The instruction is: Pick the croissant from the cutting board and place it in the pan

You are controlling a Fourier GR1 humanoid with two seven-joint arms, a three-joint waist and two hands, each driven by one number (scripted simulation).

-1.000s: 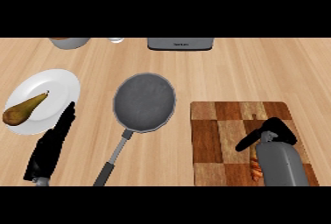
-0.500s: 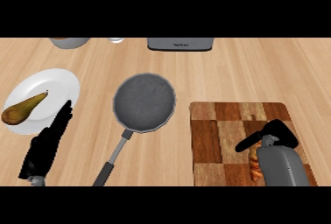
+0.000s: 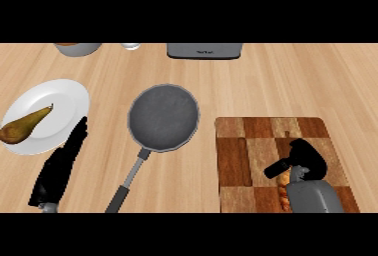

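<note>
Right hand [image 3: 301,159] has lowered, fingers curled over the croissant [image 3: 283,186] at the cutting board's [image 3: 244,160] near edge. Left hand [image 3: 63,165], fingers straight, unchanged beside the plate [image 3: 52,107]. Pan [image 3: 164,117] unmoved.

We note the left hand [image 3: 63,167] has stayed about where it was beside the plate [image 3: 63,102]. The right hand [image 3: 303,161] has settled lower over the cutting board [image 3: 247,165], curled above the croissant [image 3: 283,194].

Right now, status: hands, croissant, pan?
Right hand curled over the croissant on the cutting board, grasp hidden. Left hand open beside the plate. Pan holds nothing; path unobstructed.
</note>
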